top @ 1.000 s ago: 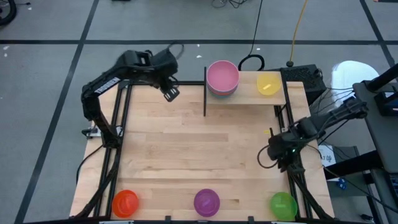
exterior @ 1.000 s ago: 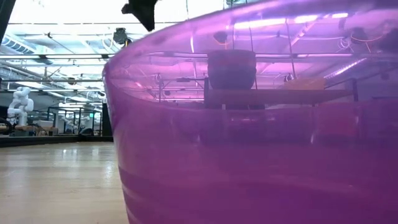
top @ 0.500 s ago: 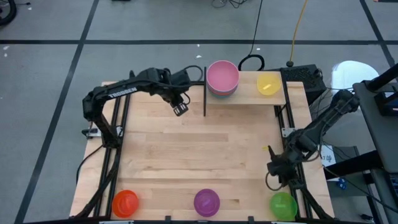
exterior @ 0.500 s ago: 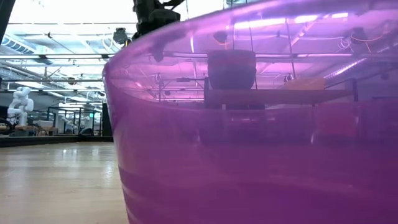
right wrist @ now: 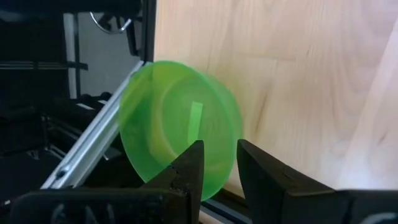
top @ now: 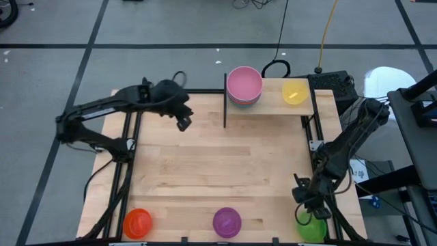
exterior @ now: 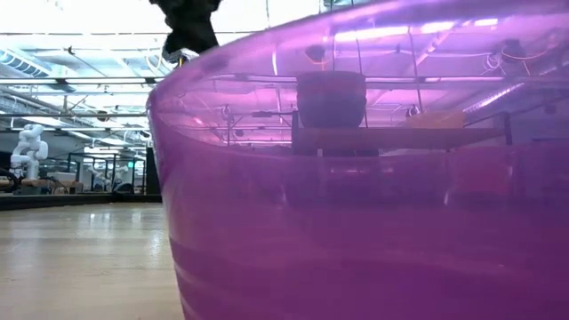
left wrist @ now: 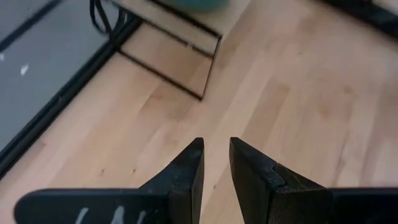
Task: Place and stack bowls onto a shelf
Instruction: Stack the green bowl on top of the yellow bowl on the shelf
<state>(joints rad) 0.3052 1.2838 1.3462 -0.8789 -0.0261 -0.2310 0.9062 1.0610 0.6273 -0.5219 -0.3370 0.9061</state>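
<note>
hardly any text, label, brand or number can be read in any view

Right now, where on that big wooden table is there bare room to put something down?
The broad middle of the wooden tabletop is bare, between the small shelf at the far edge and the near-edge row: orange plastic bowl, purple bowl, green bowl. The shelf is crowded by the pink-topped stack and yellow bowl.

pale smooth wood tabletop (top: 218,171), translucent glossy plastic green bowl (right wrist: 180,140) and purple bowl (exterior: 373,204), matt black claw fingers (left wrist: 186,174).
</note>
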